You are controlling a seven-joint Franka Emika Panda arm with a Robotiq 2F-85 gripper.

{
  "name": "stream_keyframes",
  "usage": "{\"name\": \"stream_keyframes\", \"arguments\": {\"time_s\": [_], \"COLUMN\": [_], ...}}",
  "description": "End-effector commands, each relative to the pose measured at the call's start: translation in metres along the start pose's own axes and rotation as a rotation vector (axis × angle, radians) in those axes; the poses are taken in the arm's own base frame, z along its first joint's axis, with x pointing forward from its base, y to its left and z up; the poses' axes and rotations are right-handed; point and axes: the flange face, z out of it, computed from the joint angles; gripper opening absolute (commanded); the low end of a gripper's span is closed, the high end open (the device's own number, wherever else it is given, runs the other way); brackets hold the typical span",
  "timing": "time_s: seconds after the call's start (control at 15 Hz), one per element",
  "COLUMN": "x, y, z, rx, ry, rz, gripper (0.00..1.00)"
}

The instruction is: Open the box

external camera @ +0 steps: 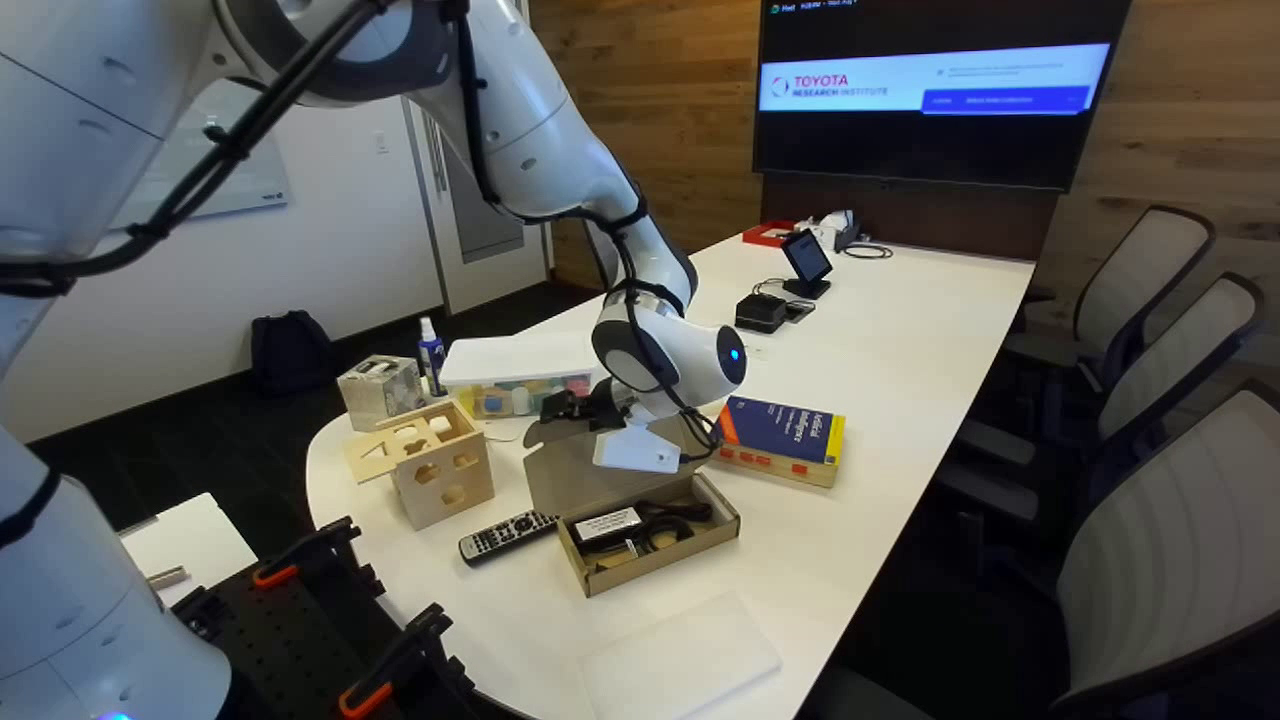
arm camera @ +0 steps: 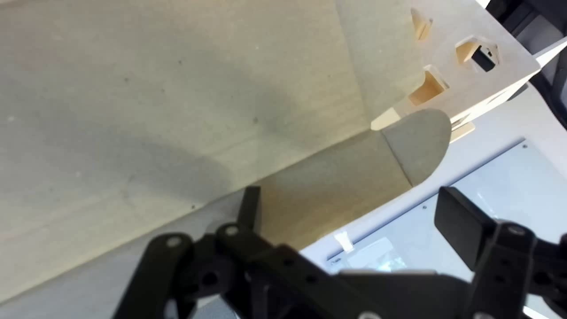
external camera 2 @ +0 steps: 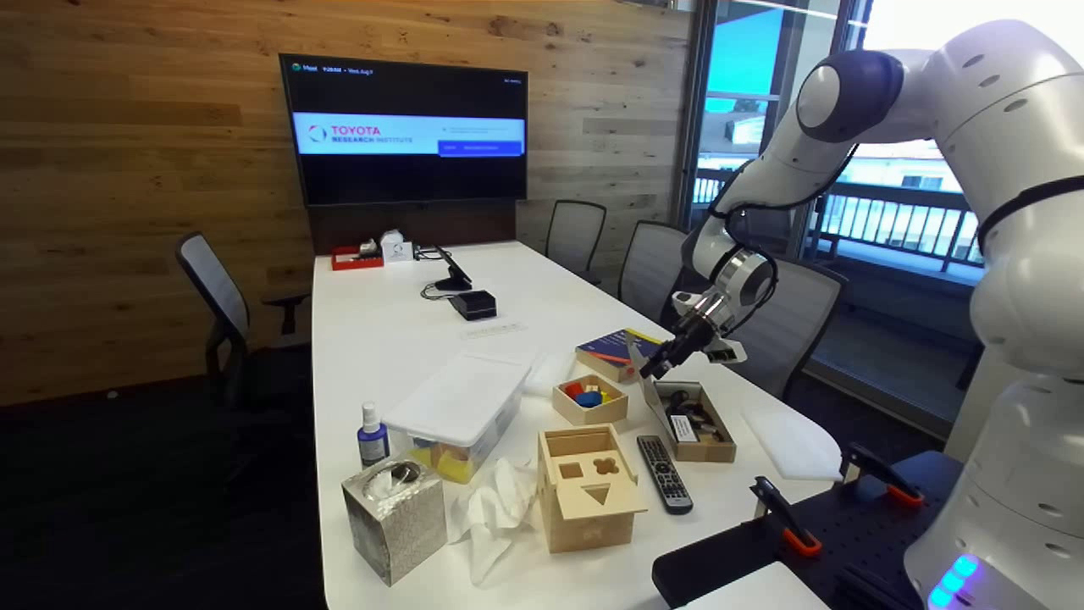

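Cardboard box [external camera: 665,557], matte tan, oblong, sits lower centre in an exterior view, flat lid [external camera: 565,480] raised, black cables [external camera: 690,511] inside. I see gripper [arm camera: 354,212] near lid, blocky fingers [arm camera: 250,208] wide apart, holding nothing.

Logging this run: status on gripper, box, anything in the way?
Gripper open at raised lid, contact unclear. Box open, contents showing. Remote close beside it, probably not in the way.

In an exterior view, the raised lid [external camera: 572,476] of the box [external camera: 665,561] bars the way at mid-frame. A remote [external camera: 508,537] and a wooden toy [external camera: 440,484] crowd its left, a book [external camera: 778,438] its right; past the book, bare table [external camera: 905,350] runs toward the upper right.
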Motion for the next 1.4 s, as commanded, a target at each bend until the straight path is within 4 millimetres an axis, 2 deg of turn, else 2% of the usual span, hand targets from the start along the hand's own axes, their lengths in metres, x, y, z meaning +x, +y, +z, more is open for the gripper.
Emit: {"name": "stream_keyframes", "arguments": {"time_s": [0.0, 0.4, 0.87, 1.33], "x": [-0.003, -0.018, -0.014, -0.016], "y": [0.018, 0.040, 0.055, 0.076], "z": [0.018, 0.040, 0.065, 0.097], "rx": [-0.020, -0.105, -0.143, -0.096], "ry": [-0.088, -0.250, -0.440, -0.602], "rz": [0.057, 0.160, 0.211, 0.190], "gripper": [1.00, 1.00, 1.00, 1.00]}}
